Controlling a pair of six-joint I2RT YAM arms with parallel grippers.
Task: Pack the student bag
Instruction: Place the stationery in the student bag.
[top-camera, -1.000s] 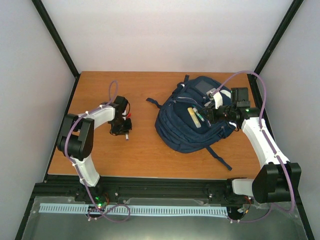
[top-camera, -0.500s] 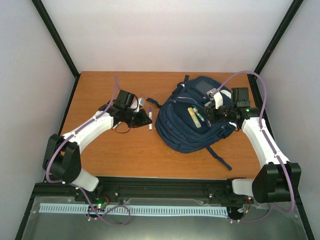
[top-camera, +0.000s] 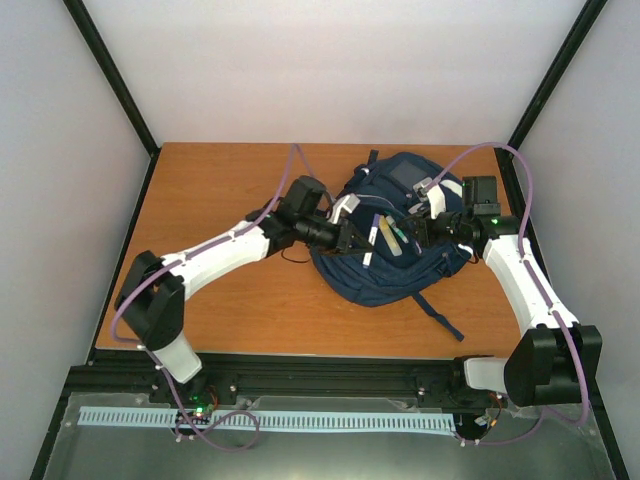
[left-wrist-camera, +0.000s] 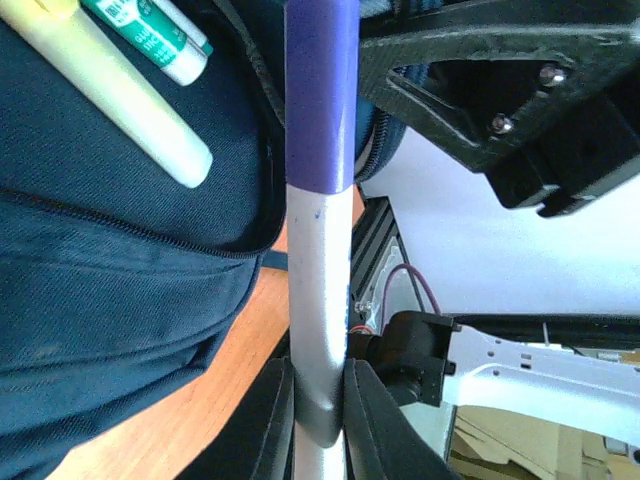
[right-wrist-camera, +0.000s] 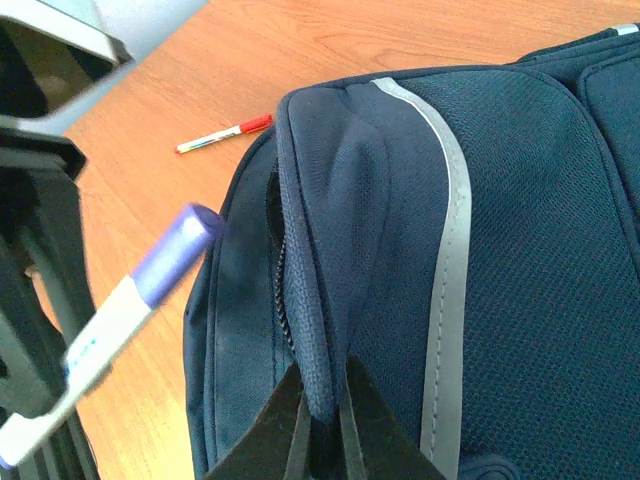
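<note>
Left tool (left-wrist-camera: 320, 420): clamped on the pale barrel of a purple-capped marker (left-wrist-camera: 318, 250). You can see the two pads pinching it near one end, with the cap pointing away from the wrist.
What changed: a second ago your left arm (top-camera: 220, 250) was folded over the left half of the bench (top-camera: 220, 180). Half a second ago it was midway, already carrying the marker. Now it reaches right across, and the marker hangs over the student bag (top-camera: 385, 270).
Right tool (right-wrist-camera: 322, 400): pressed together on a fold of the bag's fabric, right beside the zip. Your right arm (top-camera: 520, 270) sits where it did in both earlier frames.
Student bag: lying flat on the right half of the bench with its pocket mouth open. It has not moved.
Inside the pocket: a yellow highlighter (left-wrist-camera: 110, 90) and a green-labelled pen (left-wrist-camera: 150, 35) lie side by side, as before. From above, the marker now shows just beside them.
Elsewhere on the bench: a red-capped pen (right-wrist-camera: 225, 133) lies on the bare wood near the bag, not touching it — only your right wrist view shows it.
Blur: the marker looks smeared in the right wrist view.
</note>
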